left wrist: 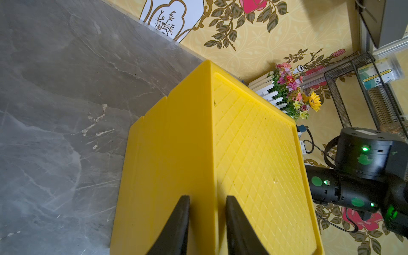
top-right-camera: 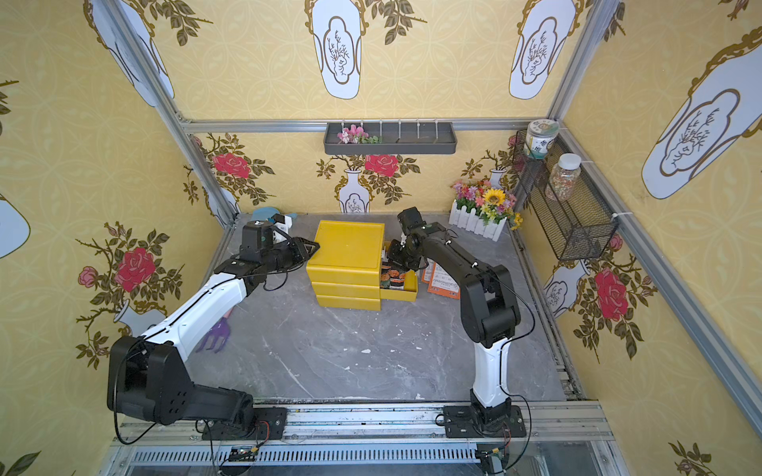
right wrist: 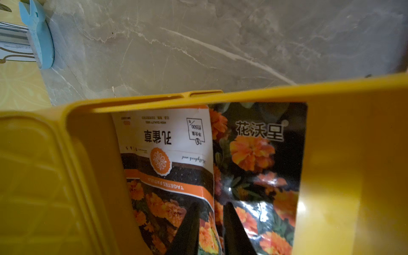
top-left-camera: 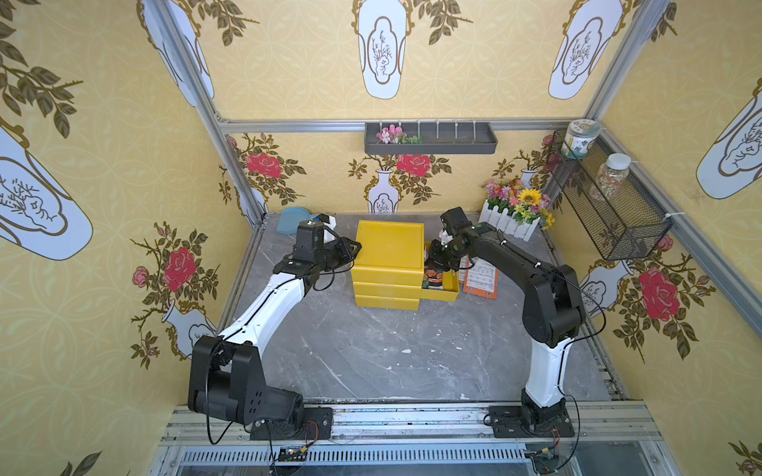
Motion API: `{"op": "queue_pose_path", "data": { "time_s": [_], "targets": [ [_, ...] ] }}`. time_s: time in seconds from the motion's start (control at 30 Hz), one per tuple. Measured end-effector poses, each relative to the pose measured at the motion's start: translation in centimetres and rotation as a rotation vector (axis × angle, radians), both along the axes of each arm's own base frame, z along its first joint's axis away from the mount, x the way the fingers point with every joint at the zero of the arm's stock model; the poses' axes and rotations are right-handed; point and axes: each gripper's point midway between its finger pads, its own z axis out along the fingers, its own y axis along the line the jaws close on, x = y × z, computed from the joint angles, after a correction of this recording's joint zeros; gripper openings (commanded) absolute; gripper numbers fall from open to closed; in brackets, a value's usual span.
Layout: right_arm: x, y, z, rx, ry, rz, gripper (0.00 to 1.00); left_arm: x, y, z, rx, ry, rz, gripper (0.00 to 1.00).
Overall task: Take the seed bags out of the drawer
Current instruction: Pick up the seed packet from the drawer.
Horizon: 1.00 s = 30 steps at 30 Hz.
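While left jaws brace the yellow cabinet (top-left-camera: 389, 247) on grey marble (top-left-camera: 391, 350), right jaws hang slightly open over seed bags (right wrist: 254, 154).

Robot test booth, aluminium frame (top-left-camera: 288, 125), floral wallpaper panels (top-left-camera: 288, 62), marble-look tabletop (top-left-camera: 371, 350), left arm (top-left-camera: 268, 301), right arm (top-left-camera: 544, 296), bolted to rail (top-left-camera: 412, 414)

The cabinet (top-left-camera: 389, 247) is standing on the tabletop (top-left-camera: 371, 350), toward the back, its drawer (top-left-camera: 443, 296) sticking out to the right. Two seed bags (right wrist: 167, 159) are sitting side by side in the drawer, under the slightly parted right pincer (right wrist: 212, 206). A loose bag (top-left-camera: 480, 282) is lying on the tabletop just right of it. The left pincer (left wrist: 207, 198) is bracing the cabinet's top left edge.
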Motion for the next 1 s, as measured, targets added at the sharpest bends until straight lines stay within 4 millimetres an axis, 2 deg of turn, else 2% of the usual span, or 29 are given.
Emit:
{"op": "queue_pose_path", "data": {
  "time_s": [0.23, 0.5, 0.63, 0.7, 1.0],
  "targets": [
    [0.5, 0.5, -0.8, 0.022, 0.012, -0.013, 0.19, 0.0, 0.0, 0.0, 0.001, 0.003, -0.001, 0.32],
    [0.8, 0.8, -1.3, 0.035, 0.014, -0.012, 0.02, 0.0, 0.0, 0.0, 0.001, 0.001, 0.0, 0.32],
    [0.9, 0.6, -1.1, 0.031, 0.012, -0.014, 0.0, -0.1, 0.0, 0.0, 0.0, 0.002, 0.0, 0.32],
    [0.7, 0.4, -0.7, 0.03, 0.01, -0.017, 0.0, -0.1, 0.0, 0.0, 0.0, 0.002, 0.0, 0.32],
    [0.1, -1.6, 3.7, 0.002, -0.072, -0.013, 0.0, 0.0, 0.0, -0.1, 0.002, 0.009, 0.0, 0.32]
  ]
}}
